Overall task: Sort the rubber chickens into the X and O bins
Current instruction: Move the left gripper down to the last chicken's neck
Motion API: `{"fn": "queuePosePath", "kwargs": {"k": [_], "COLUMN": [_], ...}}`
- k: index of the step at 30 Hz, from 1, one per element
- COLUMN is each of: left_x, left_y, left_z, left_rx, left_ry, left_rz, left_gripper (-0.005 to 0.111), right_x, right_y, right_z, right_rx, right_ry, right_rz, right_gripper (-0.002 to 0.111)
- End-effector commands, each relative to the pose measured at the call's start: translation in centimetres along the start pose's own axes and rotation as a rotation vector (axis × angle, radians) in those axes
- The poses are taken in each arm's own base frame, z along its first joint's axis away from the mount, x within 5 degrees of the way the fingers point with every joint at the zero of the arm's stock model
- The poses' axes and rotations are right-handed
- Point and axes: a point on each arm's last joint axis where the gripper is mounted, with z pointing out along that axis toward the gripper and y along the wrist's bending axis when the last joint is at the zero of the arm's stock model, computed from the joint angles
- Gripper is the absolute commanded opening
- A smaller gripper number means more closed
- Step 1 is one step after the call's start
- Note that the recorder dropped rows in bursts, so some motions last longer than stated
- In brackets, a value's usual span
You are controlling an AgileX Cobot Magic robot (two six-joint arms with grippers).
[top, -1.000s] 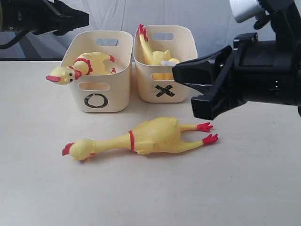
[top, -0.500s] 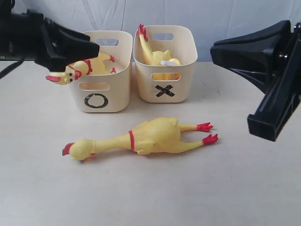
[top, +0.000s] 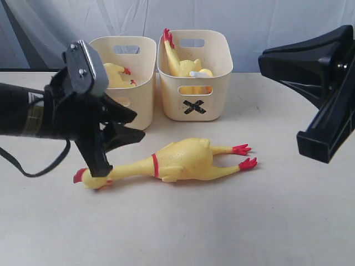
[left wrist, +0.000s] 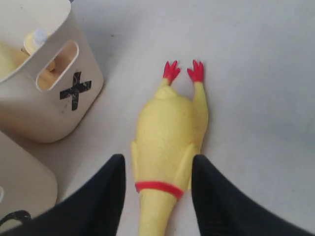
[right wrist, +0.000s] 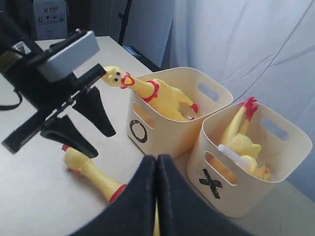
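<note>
Cream O bin [right wrist: 165, 137] and X bin [top: 213, 94] stand at the desk's [top: 277, 233] far edge; the loose rubber chicken [top: 180, 159] lies mid-desk in front of them. My left gripper [left wrist: 157, 167] hangs part open, still well above the desk and short of its red neck band, so I'd move in and pinch there, off the slippery body. Right gripper [right wrist: 156, 164] is pressed closed, empty.

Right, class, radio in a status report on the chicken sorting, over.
Left gripper part open, still in the air, approaching loose rubber chicken. Right gripper shut, off to the side. O bin and X bin behind chicken, nothing between.
</note>
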Motion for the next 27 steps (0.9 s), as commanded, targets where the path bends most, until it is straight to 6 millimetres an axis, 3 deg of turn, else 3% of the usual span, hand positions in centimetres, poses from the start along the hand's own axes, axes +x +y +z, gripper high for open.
{"fn": "queuePosePath", "kwargs": {"k": [1,19,27], "left_x": [1.5,8.0,9.8], "left_y": [-1.4,-0.7,-0.7], "left_z": [1.1,5.3,6.3], "left_rx": [-0.042,-0.08,-0.068], "left_ry": [0.096,0.414,0.49], "left_rz": [0.131,0.149,0.168], "left_gripper": [0.05,0.055,0.055], "right_x": [0.1,0.1,0.1], "right_y": [0.0,0.1,0.1], "right_z": [-0.1,-0.1,-0.1], "right_rx": [0.003,-0.005,-0.012], "right_ry": [0.004,0.005,0.003], "right_rz": [0.029,0.076,0.096], "right_gripper": [0.0,0.0,0.0]}}
